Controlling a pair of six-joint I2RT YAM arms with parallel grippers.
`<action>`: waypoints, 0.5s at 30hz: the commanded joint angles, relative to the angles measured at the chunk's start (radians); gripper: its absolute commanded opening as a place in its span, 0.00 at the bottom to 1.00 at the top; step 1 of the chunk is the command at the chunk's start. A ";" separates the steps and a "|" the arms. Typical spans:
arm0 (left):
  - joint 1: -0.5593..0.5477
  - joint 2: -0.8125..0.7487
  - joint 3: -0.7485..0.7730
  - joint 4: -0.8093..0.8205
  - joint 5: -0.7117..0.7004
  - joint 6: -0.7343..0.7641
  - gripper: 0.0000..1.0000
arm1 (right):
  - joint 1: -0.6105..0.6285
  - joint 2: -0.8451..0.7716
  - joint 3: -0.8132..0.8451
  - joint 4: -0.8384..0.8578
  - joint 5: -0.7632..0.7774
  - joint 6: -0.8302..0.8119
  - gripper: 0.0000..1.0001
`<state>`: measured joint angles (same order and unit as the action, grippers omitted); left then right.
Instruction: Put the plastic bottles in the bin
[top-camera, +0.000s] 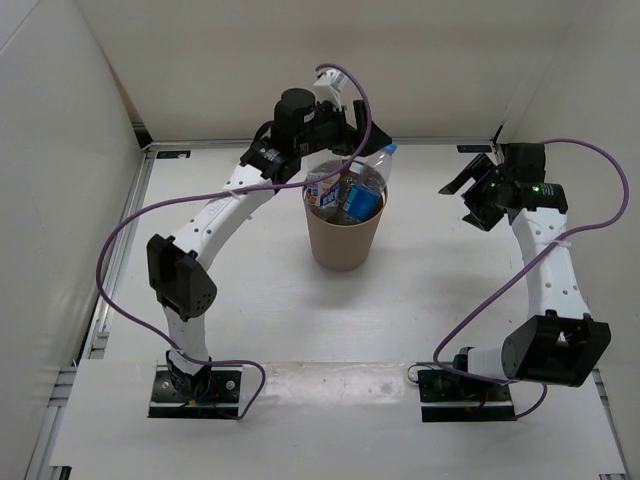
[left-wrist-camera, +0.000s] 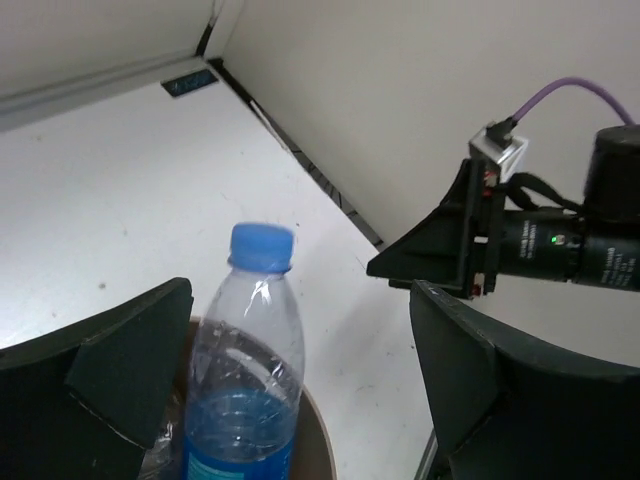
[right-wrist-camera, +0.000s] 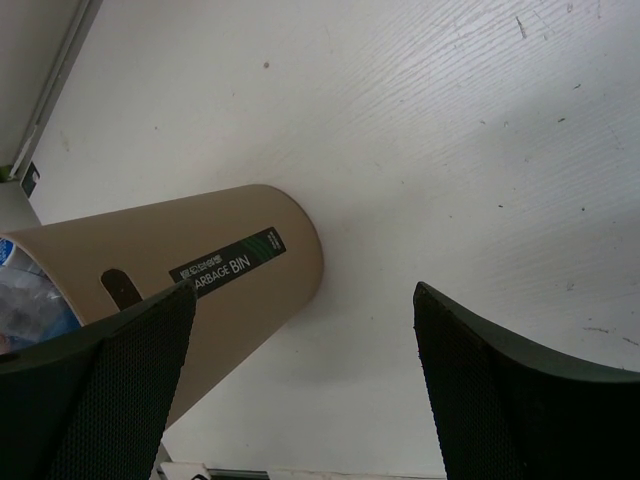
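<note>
left gripper (top-camera: 352, 143): jaws wide, holding nothing, over tan round tapered bin (top-camera: 345, 240) | blue-labelled clear plastic bottle (left-wrist-camera: 245, 370): upright in bin, neck above rim, between the fingers | right gripper (top-camera: 465, 200): open, empty, well apart | risk: a rising finger may snag the neck, tipping bottle or bin

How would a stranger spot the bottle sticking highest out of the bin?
Start at the tan round bin in the middle of the white table. Clear bottles are stuffed inside. The tall bottle leans over the far right rim, its blue cap standing well above the others.
</note>
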<state>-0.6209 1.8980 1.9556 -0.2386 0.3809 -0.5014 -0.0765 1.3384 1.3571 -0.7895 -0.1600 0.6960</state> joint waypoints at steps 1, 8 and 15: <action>0.013 -0.045 0.141 -0.001 -0.019 0.046 1.00 | 0.004 -0.033 -0.013 0.022 -0.006 -0.013 0.90; 0.120 -0.106 0.279 -0.010 -0.043 0.083 1.00 | 0.007 -0.027 -0.023 0.035 -0.015 -0.001 0.90; 0.493 -0.397 -0.122 -0.096 -0.203 -0.009 1.00 | 0.009 -0.045 -0.029 -0.017 0.036 -0.016 0.90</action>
<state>-0.2481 1.6005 1.9564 -0.2485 0.2634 -0.4709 -0.0696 1.3308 1.3289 -0.7868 -0.1577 0.6956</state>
